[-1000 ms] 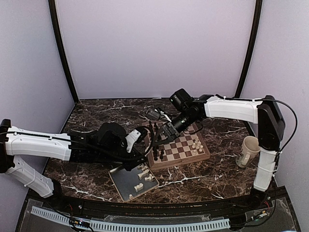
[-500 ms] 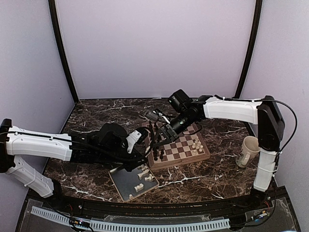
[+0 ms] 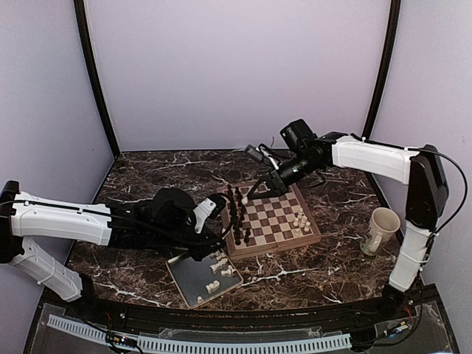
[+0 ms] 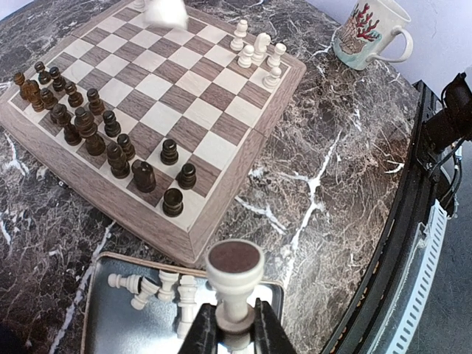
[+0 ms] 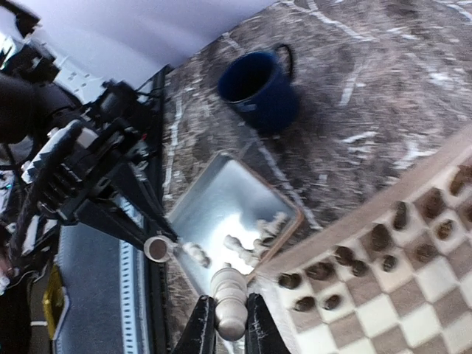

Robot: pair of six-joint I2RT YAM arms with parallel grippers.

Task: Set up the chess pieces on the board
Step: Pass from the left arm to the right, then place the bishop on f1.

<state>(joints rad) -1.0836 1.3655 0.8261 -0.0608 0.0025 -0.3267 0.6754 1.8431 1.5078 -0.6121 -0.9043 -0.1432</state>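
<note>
**Q:** What is everything made of?

**A:** A dark marble-look tabletop veined in white carries a square wooden board of light and dark checks. A shallow grey metal tray lies just beside the board's near-left corner. The turned chessmen are cream and dark.

**Q:** How many of each?

**A:** Five cream chess pieces stand clustered by the board's right edge, and at least four more lie on their sides in the tray. The dark pieces crowd the left edge, too tightly to count. There are two mugs, one cream and one dark blue.

**Q:** And the arms?

**A:** The left arm stretches low, with the left gripper above the tray. Its fingers are pinched on a cream piece whose dark round base shows. The right arm reaches in from the right. The right gripper hangs over the board's far side, clamped on a second cream piece.
</note>
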